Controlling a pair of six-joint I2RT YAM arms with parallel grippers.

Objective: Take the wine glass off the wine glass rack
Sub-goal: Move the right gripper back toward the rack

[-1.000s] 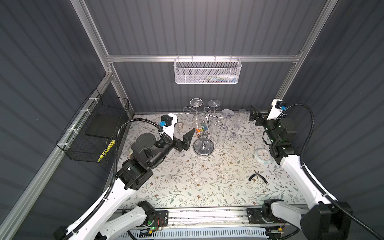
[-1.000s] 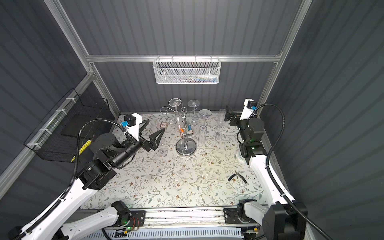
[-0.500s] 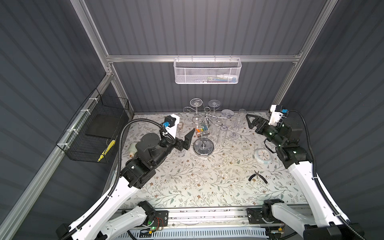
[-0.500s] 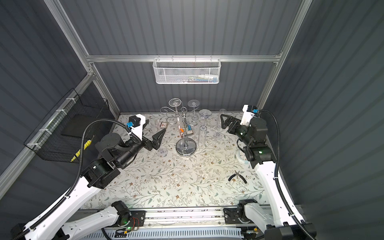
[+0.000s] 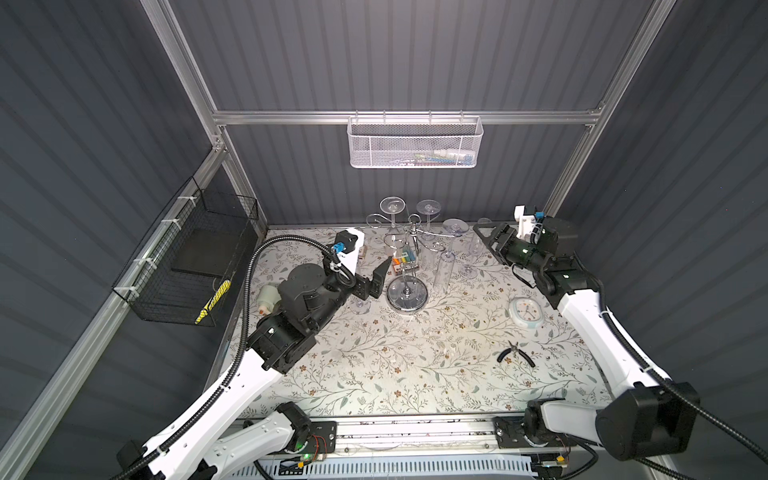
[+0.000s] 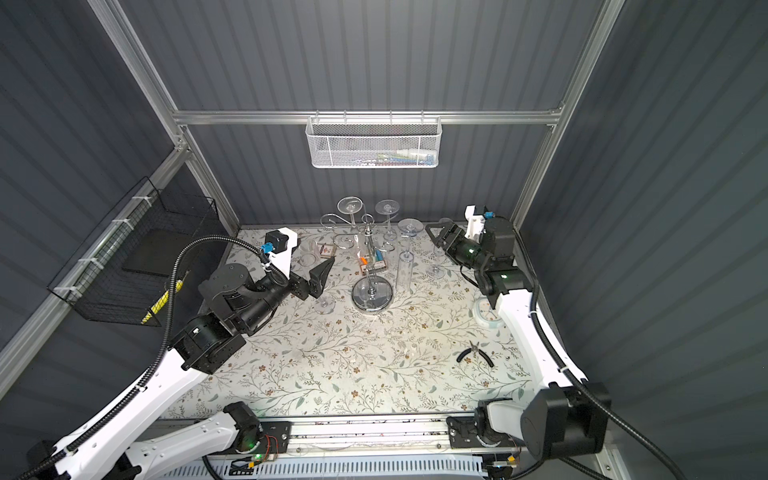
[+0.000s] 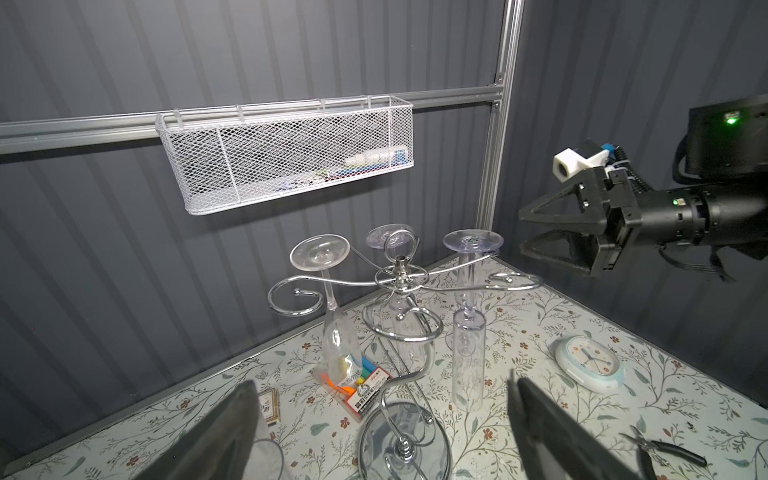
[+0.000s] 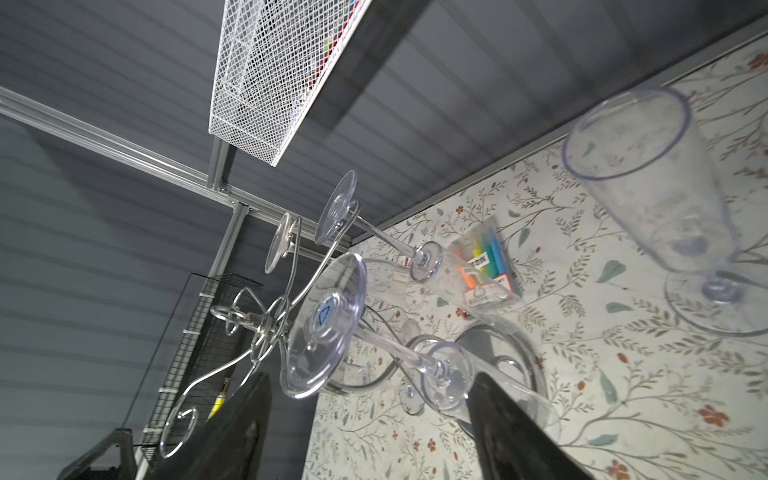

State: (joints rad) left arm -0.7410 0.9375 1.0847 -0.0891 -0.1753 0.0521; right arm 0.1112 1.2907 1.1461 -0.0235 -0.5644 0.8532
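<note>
Clear wine glass [image 8: 332, 353], blue triangle mark [image 8: 325, 318] underfoot

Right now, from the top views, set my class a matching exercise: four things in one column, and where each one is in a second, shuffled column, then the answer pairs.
Things
1. white mesh basket
2. clock
3. wine glass rack
4. black wire basket

Places
a. stands upright on the table
b. hangs on the left side rail
c. hangs on the back rail
d. lies face up on the table

Pairs: 1-c, 2-d, 3-a, 4-b
</note>
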